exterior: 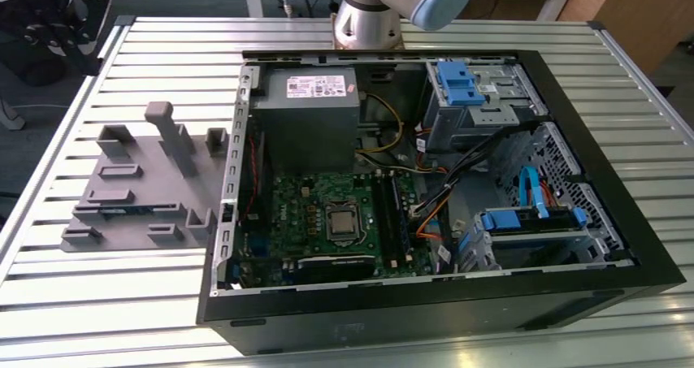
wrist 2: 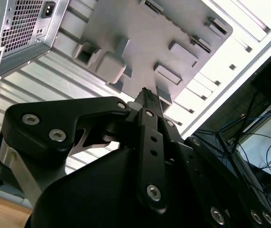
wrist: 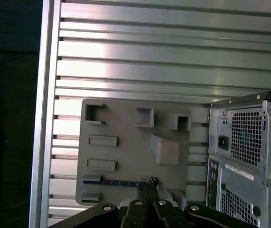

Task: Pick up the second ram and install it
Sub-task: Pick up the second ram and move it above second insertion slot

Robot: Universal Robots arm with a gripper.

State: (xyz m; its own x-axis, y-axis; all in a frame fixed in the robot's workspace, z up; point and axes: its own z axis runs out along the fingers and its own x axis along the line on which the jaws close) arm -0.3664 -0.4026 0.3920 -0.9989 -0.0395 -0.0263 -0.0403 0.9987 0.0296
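The ram (wrist: 111, 182), a slim dark green stick, stands on its long edge in a slot of the grey tray (wrist: 126, 152), close to one side of it and running along that side. The gripper (wrist: 148, 182) hangs above the tray, apart from it, with its fingers pressed together and nothing between them. In the first wrist view the fingertips line up with one end of the ram. In the second wrist view the gripper (wrist 2: 147, 93) points at the tray (wrist 2: 144, 42) from above, and the raised blocks and pockets of the tray show past its tip. The tray lies on a slatted metal table (exterior: 162, 51), just beside an open black case (exterior: 607, 222). In the exterior view the tray is on the case's left and a tall peg stands up from it. The case lies on its side, and inside it are a green motherboard (exterior: 309, 214), a grey power supply (exterior: 309, 116) and blue brackets (exterior: 461, 84). Long black slots run along the motherboard on the exterior view's right. The arm (exterior: 369, 19) rises from the table's far edge behind the case
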